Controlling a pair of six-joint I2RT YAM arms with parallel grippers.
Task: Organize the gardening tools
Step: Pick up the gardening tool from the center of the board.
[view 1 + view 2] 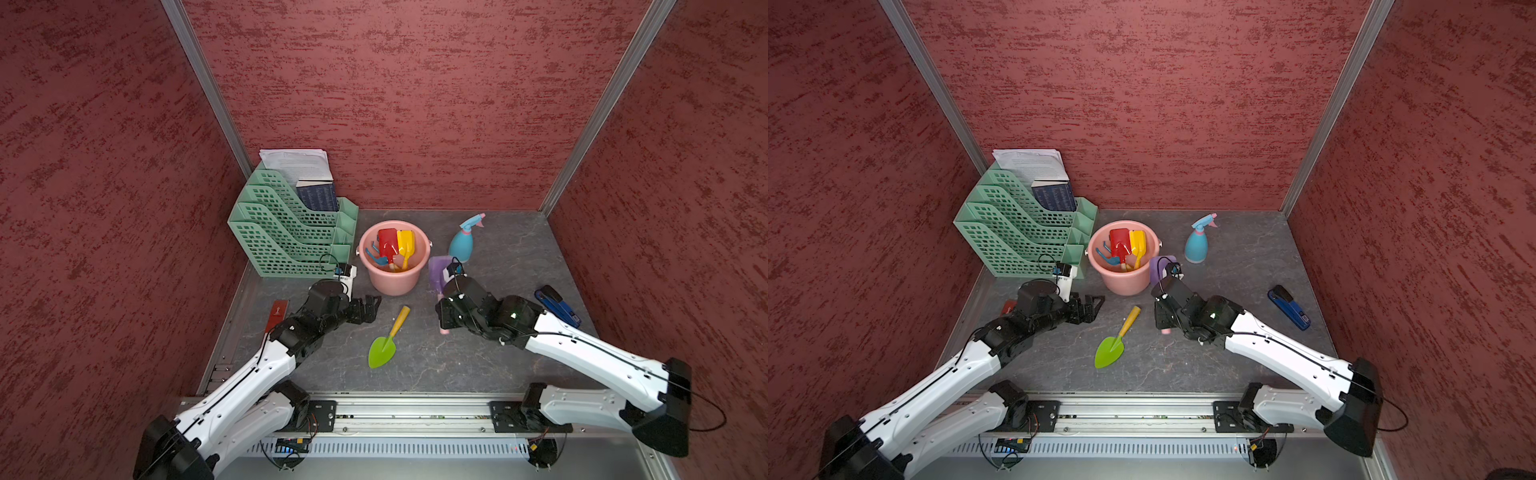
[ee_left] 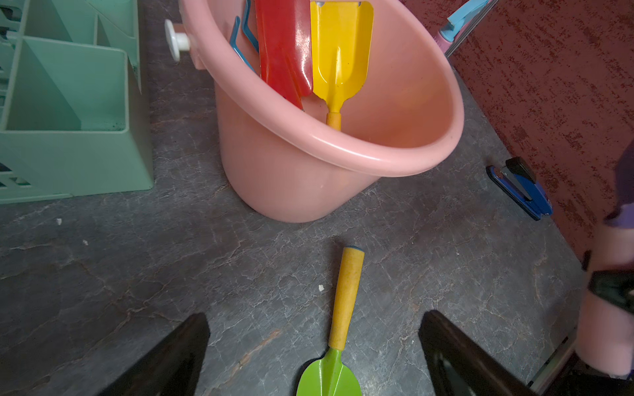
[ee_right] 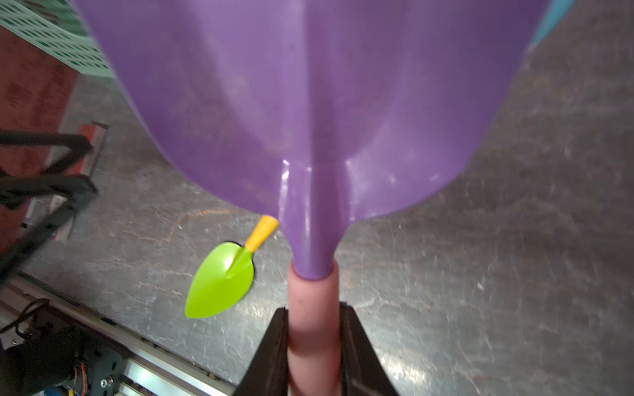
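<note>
Right gripper (image 3: 314, 308) clamped on purple shovel (image 3: 308, 103) by its pink handle. The wide blade could clip the bucket (image 1: 395, 284) rim and tip it. Left gripper (image 2: 315, 313) wide open, empty, over green trowel (image 2: 344, 298).

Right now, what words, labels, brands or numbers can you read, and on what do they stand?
No text is legible in any view.
White papers: printed lines, too small to read.
Dark book: rows of pale print, too small to read.
Red strip: a pale mark, blurred.
Blue stapler: a small pale patch near one end, unreadable.
</note>
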